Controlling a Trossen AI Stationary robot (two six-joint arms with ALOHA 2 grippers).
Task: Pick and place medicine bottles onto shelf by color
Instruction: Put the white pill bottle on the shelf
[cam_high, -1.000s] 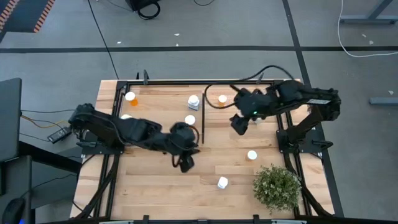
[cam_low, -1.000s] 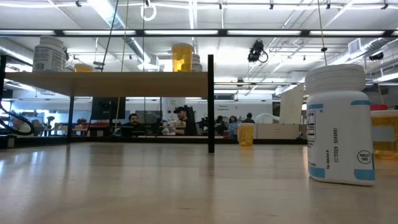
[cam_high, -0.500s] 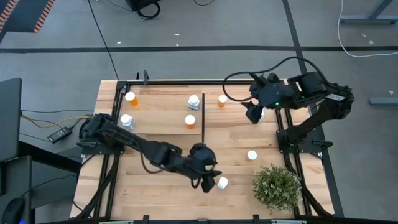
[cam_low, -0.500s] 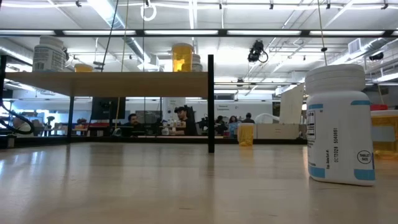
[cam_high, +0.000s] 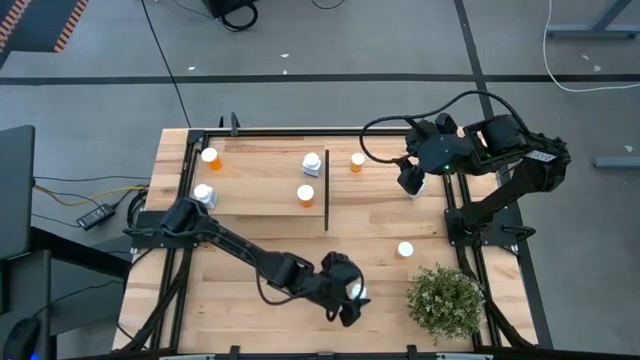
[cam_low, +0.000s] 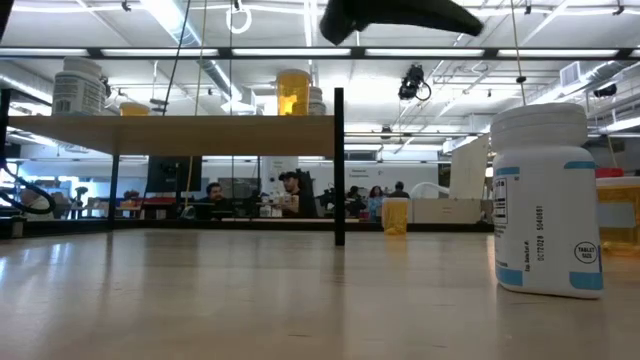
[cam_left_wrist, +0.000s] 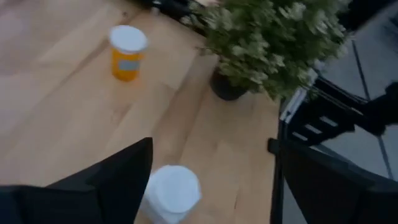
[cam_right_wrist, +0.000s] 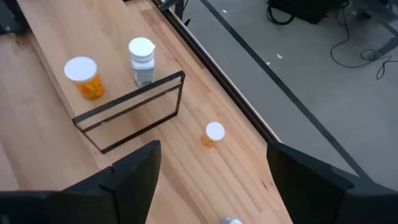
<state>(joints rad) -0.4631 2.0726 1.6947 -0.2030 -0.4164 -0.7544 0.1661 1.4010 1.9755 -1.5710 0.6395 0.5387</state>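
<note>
Left gripper (cam_high: 349, 297): fingers spread wide above a white-capped pale bottle (cam_left_wrist: 169, 193), not gripping, at table's 6 o'clock
Right gripper (cam_high: 412, 181): open, empty, at 1 o'clock
Done: four bottles on the light-wood shelf (cam_high: 255, 185)
Left: four on the plank table (cam_high: 240, 320)

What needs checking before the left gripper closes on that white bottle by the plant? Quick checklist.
1. Left gripper open: ok, jaws spread wide.
2. White-capped bottle between the fingers: not yet, the fingers are still well above it.
3. Bottle upright: ok, cap faces up.
4. Clearance from potted plant: ok, apart from the bottle, but close.
5. Shelf has free space: ok, four bottles on it, bare wood between.
6. Right gripper out of the way: ok, over the table's back right part, open and empty.
</note>
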